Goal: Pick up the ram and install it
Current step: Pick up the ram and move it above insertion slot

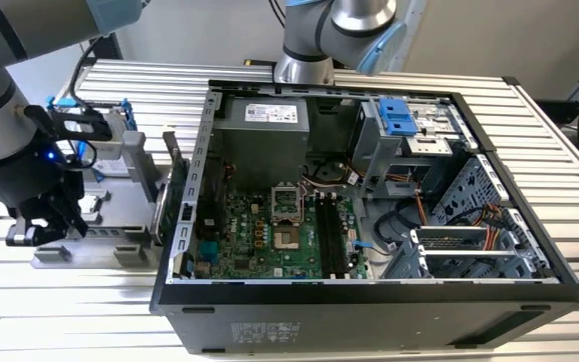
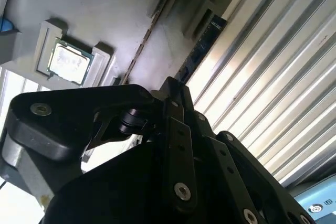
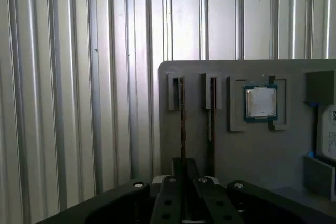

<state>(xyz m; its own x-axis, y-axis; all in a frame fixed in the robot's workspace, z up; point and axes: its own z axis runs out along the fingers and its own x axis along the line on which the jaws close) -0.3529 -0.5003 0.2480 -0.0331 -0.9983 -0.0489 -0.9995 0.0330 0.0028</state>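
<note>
The ram (image 3: 181,114) is a thin stick seen edge-on, lifted out of its slot in a grey parts holder (image 3: 294,156). In the second wrist view the ram (image 2: 148,32) runs straight into my black fingertips. My gripper (image 3: 184,165) sits over the middle of that slot, jaws drawn together on the stick's middle. In the exterior view my gripper (image 1: 30,235) hangs at the left end of the holder (image 1: 99,219), left of the open computer case. The motherboard's black slots (image 1: 332,234) lie inside the case.
A second stick (image 3: 211,109) stands in the neighbouring slot, and a processor chip (image 3: 260,102) rests in a recess beside it. The case wall (image 1: 197,188) rises between holder and motherboard. Another arm's base (image 1: 304,68) stands behind the case. Ribbed metal table (image 3: 79,103) surrounds everything.
</note>
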